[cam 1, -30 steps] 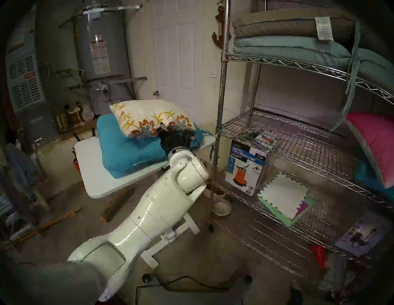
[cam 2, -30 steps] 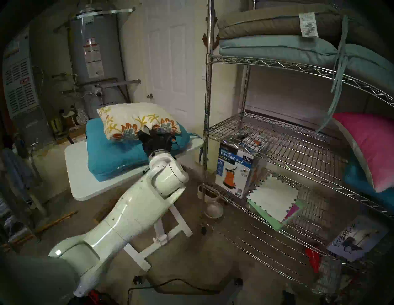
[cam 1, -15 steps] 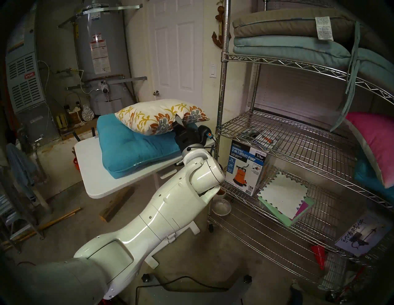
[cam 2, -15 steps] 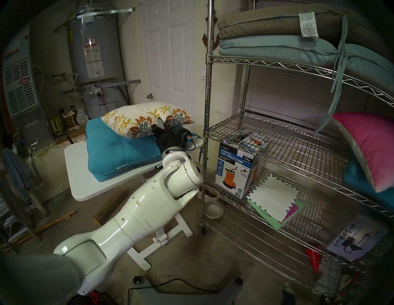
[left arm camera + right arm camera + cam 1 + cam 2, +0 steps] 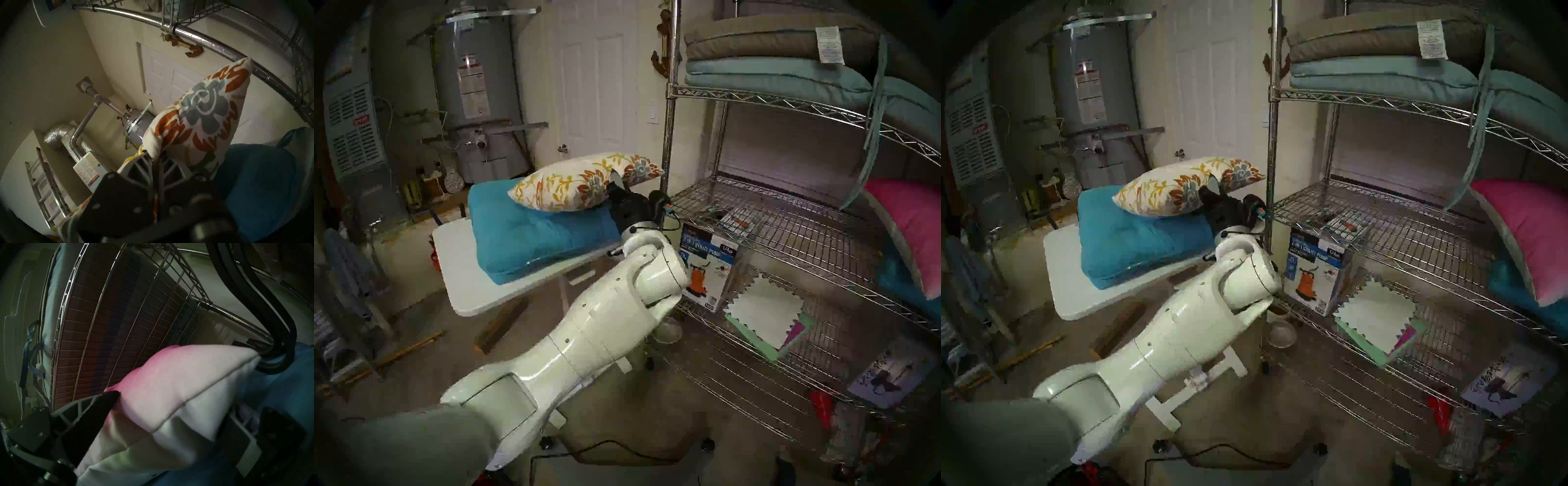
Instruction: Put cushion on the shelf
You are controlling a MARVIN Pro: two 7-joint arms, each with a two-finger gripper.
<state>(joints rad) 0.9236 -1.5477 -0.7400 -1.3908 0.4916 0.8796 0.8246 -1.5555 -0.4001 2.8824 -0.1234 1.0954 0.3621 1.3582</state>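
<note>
While L gripper is pinching the cushion, shelf is lying just to its right; L arm nearer.

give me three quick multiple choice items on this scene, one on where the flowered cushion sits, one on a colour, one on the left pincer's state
1. Where does the flowered cushion rest its low end?
A. on the teal cushion
B. on the shelf's middle tier
C. on the floor

2. What colour is the pillow standing on the shelf?
A. yellow
B. pink
C. black

3. How does the left pincer stand?
A. wide open, clear of everything
B. shut on the flowered cushion
C. shut on a shelf post

Answers:
1 A: its left end lies on the teal cushion on the white table.
2 B: its face is bright pink in both head views.
3 B: the left wrist view shows the fingers pinching the cushion's edge.
</note>
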